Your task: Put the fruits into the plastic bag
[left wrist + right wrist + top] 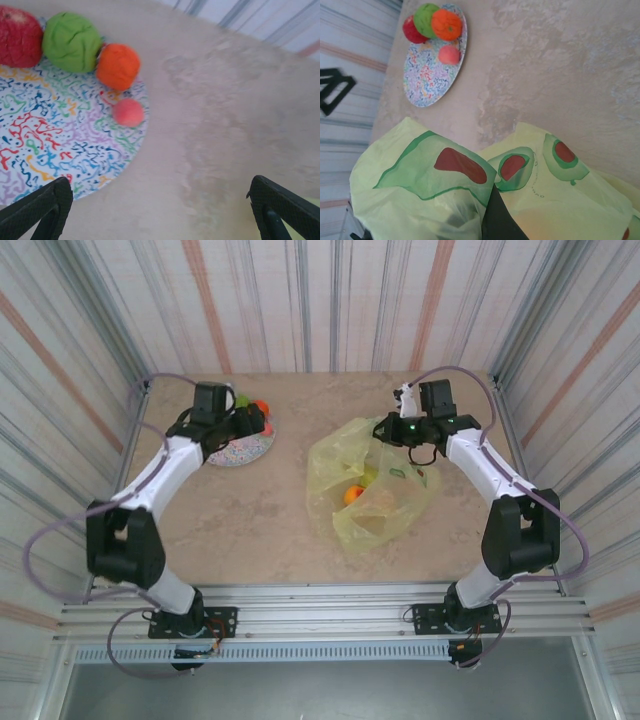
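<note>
Plastic bag [545,200]: closest to the right wrist camera, crumpled on the right half of the table [290,530].
Bagged fruit [352,494]: orange, showing through the film.
Right gripper [388,430]: fingers clamped on the bag's far rim.
Plate [50,135]: far left, carrying the red fruit [17,37], green fruit [72,42], orange fruit [117,65] and pink fruit [128,112].
Left gripper [157,200]: fingers wide apart, holding nothing, above the plate's right edge.

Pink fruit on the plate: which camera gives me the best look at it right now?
The left wrist view. There the pink fruit is close and unobstructed, lying on the plate near its edge, just below the orange fruit. The right wrist view shows it too, but smaller and farther off.
</note>
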Motion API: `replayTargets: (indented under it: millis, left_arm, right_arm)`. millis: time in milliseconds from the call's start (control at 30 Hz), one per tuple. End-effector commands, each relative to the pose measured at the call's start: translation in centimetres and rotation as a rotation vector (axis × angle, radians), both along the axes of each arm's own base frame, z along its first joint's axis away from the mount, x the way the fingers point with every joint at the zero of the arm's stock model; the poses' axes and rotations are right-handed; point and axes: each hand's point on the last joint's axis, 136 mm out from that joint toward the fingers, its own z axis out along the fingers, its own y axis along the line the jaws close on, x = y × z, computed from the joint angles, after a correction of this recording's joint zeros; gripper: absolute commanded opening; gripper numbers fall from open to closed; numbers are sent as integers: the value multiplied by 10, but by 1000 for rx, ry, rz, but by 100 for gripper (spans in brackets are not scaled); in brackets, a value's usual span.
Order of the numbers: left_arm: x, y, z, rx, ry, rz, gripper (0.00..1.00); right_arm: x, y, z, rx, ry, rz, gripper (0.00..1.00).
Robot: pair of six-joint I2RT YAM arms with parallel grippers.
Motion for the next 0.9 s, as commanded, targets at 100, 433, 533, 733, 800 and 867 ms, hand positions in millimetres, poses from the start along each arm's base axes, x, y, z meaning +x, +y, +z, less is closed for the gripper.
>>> replayTargets:
  millis: [100,433,533,733,800,867]
  left_arm:
    - [29,6,-57,190,168,-13,92]
    - [71,-2,-116,273,290,-71,82]
    - [78,-3,-124,280,301,-76,79]
    - [87,-7,-134,283,314,-91,69]
    - [89,-9,-136,282,318,-97,66]
    - [91,-11,-139,278,321,-104,63]
  right_arm:
    - [13,1,2,2,-7,-23,0]
    - [13,2,-3,10,11,-9,0]
    - [12,2,-6,9,17,-5,0]
    - [13,1,-5,9,16,-4,0]
    - [13,1,-5,8,16,-6,0]
    - [12,0,-5,7,17,-6,0]
